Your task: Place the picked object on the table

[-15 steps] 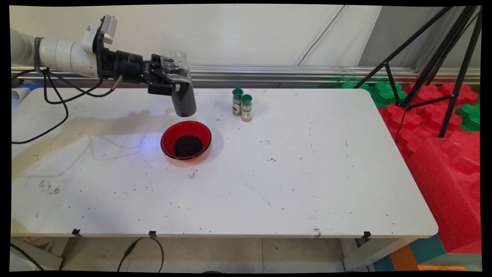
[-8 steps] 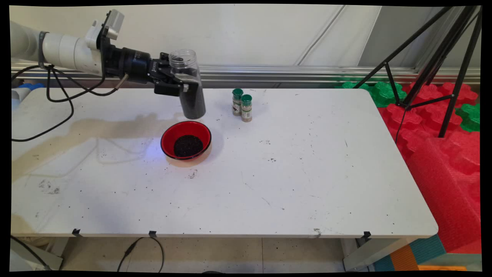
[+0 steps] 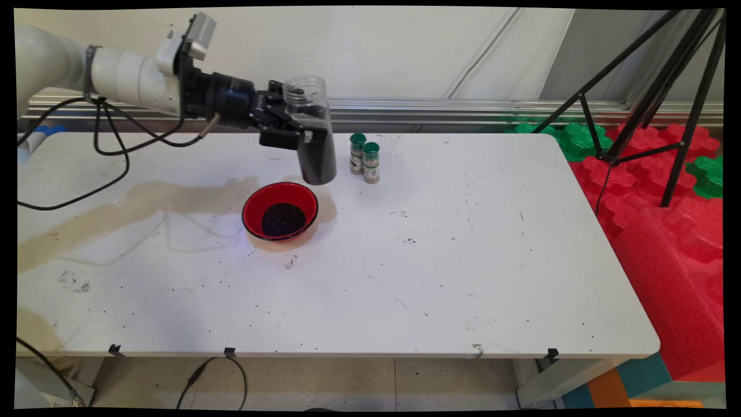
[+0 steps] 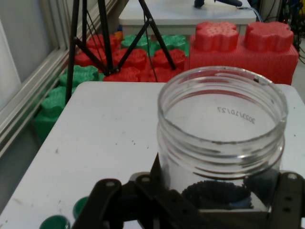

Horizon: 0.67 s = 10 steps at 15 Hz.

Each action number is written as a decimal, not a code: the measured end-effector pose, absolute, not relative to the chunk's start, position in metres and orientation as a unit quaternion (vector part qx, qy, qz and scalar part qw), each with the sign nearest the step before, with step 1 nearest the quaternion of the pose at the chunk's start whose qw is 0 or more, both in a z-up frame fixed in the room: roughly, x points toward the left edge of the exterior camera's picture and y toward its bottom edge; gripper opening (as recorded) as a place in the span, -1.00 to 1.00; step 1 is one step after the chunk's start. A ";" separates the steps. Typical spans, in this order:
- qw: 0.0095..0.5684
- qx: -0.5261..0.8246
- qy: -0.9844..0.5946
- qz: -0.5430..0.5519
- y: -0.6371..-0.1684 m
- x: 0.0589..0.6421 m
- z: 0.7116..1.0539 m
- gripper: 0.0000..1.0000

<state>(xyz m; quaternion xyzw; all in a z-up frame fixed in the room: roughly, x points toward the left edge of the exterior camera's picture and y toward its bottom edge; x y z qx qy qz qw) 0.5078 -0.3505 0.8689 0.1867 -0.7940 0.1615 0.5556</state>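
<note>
My gripper (image 3: 301,132) is shut on a clear plastic jar (image 3: 312,133) with no lid, partly filled with dark grains. The jar hangs nearly upright above the table, just right of and behind a red bowl (image 3: 280,211) that holds a heap of the same dark grains. In the hand view the jar (image 4: 221,138) stands right of centre, its open mouth toward the camera and dark grains at its bottom, held between the black fingers (image 4: 290,200). Two small spice jars (image 3: 365,158) with green lids stand close to the right of the held jar; their lids (image 4: 71,215) show at the hand view's lower left.
The white table (image 3: 463,260) is dotted with spilled grains. A black tripod (image 3: 654,92) and red and green foam blocks (image 3: 666,191) lie beyond the right edge. Black cables (image 3: 104,156) hang from the arm at the left.
The arm has carried the jar to the right, from just behind the bowl's middle to beside the spice jars. The jar has stayed nearly upright.
</note>
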 end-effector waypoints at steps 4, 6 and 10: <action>0.555 0.190 -0.795 0.157 -0.358 0.484 0.859 -1.00; 0.553 0.191 -0.796 0.155 -0.362 0.474 0.853 -1.00; 0.549 0.188 -0.800 0.152 -0.371 0.452 0.835 -1.00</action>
